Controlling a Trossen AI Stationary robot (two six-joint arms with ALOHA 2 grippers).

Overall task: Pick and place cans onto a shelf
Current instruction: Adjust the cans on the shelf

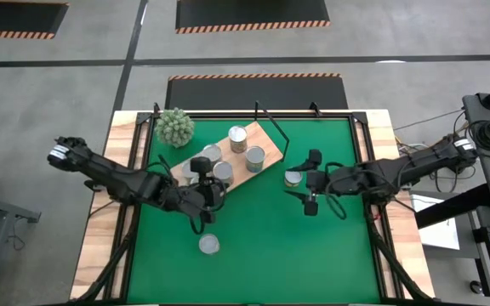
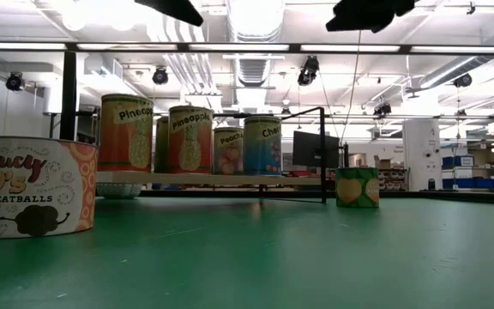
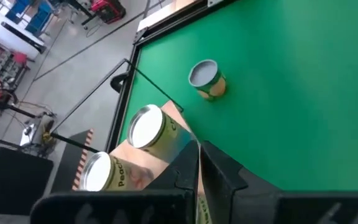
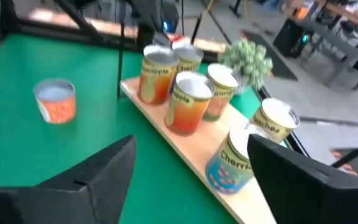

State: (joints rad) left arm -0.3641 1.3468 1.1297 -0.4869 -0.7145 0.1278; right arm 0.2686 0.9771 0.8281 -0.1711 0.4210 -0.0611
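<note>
In the high view the shelf [image 1: 243,161] lies as a light wood board slanting from centre-left up toward the upper middle of the frame, its long axis running diagonally on the green tabletop [image 1: 262,246]. Six cans stand upright on it, silver tops facing the camera: the Peaches can [image 1: 237,138] nearest the upper end, the Cherries can [image 1: 254,158] just below it, and four more crowded near the lower end beside the left gripper [image 1: 201,174].

That left gripper sits over the lower end of the shelf, right among the cans there; in its wrist view its dark jaws are nearly closed with only a thin gap, and nothing can be seen held between them.

The right gripper [image 1: 310,182] hangs right of centre, its jaws spread wide and holding nothing. The green-labelled can [image 1: 293,178] stands upright on the tabletop just left of those jaws, off the shelf's right edge.

The Saucy O's can [image 1: 209,245] stands upright alone in the lower middle of the frame, well apart from both grippers.

A spiky green ball plant [image 1: 175,127] sits at the upper left of the tabletop, near the shelf's upper edge.
</note>
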